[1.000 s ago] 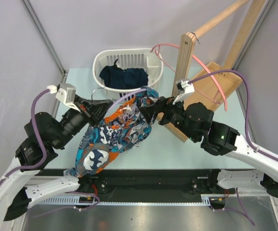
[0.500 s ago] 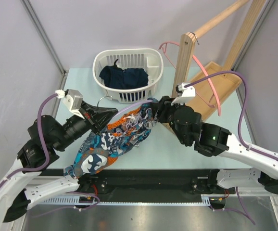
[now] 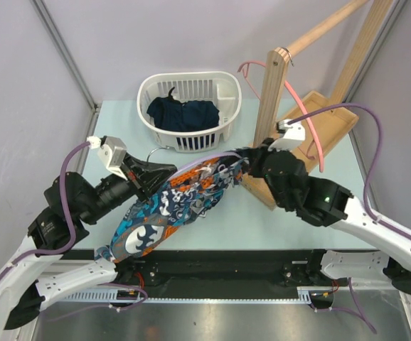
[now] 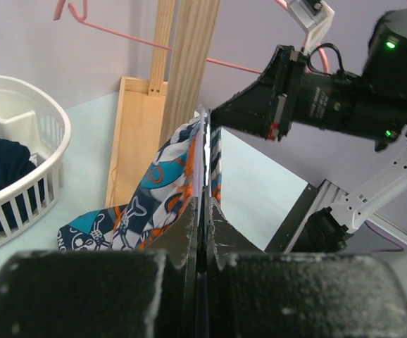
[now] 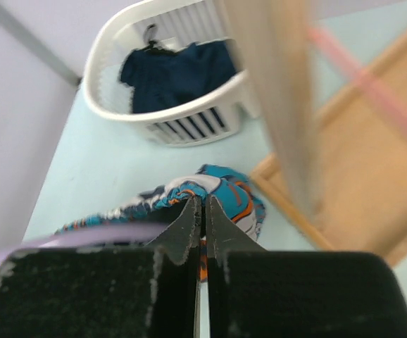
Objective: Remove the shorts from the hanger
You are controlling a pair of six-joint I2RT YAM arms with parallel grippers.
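The shorts, in a teal, orange and white print, hang stretched in a long band between my two grippers above the table. The lavender hanger runs along their upper edge, with its metal hook toward the basket. My left gripper is shut on the hanger's thin bar, which shows between its jaws. At the other end, my right gripper is shut on the bunched edge of the shorts. In the right wrist view the hanger passes to the left of that gripper.
A white basket holding a dark navy garment stands at the back. A wooden rack post with its base board rises right behind my right gripper. A pink hanger hangs on the rack.
My right gripper has closed from open onto the shorts' edge and shifted toward the rack. The shorts have been drawn out longer and flatter between the grippers.
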